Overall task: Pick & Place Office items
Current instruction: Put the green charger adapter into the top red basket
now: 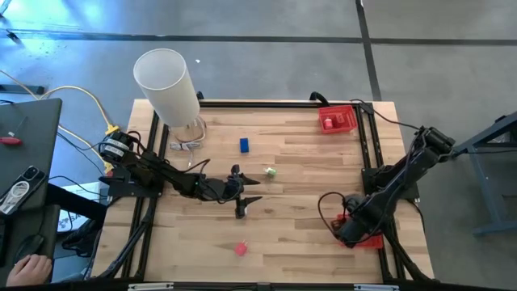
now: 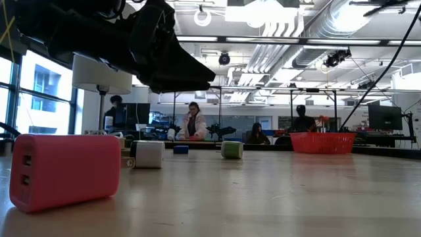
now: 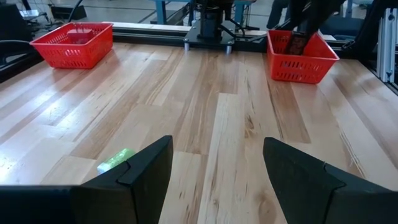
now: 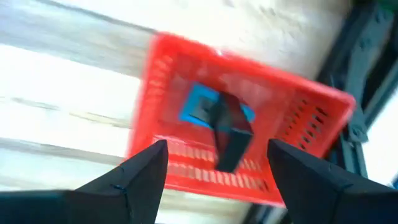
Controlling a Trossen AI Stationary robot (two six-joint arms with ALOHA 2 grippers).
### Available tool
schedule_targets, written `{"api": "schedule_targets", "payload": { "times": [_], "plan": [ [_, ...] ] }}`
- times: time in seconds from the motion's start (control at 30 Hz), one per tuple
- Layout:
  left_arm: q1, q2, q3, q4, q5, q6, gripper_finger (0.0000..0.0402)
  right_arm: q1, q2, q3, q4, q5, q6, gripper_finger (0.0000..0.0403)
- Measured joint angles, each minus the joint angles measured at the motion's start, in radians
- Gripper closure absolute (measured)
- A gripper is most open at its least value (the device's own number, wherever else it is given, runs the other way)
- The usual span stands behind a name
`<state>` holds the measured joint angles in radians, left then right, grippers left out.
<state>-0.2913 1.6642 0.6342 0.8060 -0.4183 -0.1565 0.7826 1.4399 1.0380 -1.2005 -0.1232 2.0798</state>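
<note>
High view looks straight down; low view sits level, close to a pink piece, apparently shared overhead.

Materials, tabletop lot
Table: pale planked wood, smooth satin. Tray: red plastic mesh. Pink item: matt plastic.
</note>
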Motion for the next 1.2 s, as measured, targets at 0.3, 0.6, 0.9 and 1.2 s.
{"api": "schedule_targets", "payload": {
  "times": [0.3,0.6,0.9,1.2],
  "plan": [
    [-0.018,0.0,0.0,-0.024,-0.006,0.084,0.0157,0.0,0.0,0.146,-0.06,0.374,-0.109,0.014],
    [-0.099,0.0,0.0,-0.02,-0.184,0.188,0.0157,0.0,0.0,0.182,-0.027,0.685,-0.331,0.014],
    [-0.144,0.0,0.0,-0.012,-0.27,0.16,0.0157,0.0,0.006,0.155,0.057,0.984,-0.583,0.014],
    [-0.162,0.0,0.0,-0.013,-0.272,0.09,0.0157,-0.038,0.024,-0.007,0.218,1.087,-0.766,0.014]
  ]
}}
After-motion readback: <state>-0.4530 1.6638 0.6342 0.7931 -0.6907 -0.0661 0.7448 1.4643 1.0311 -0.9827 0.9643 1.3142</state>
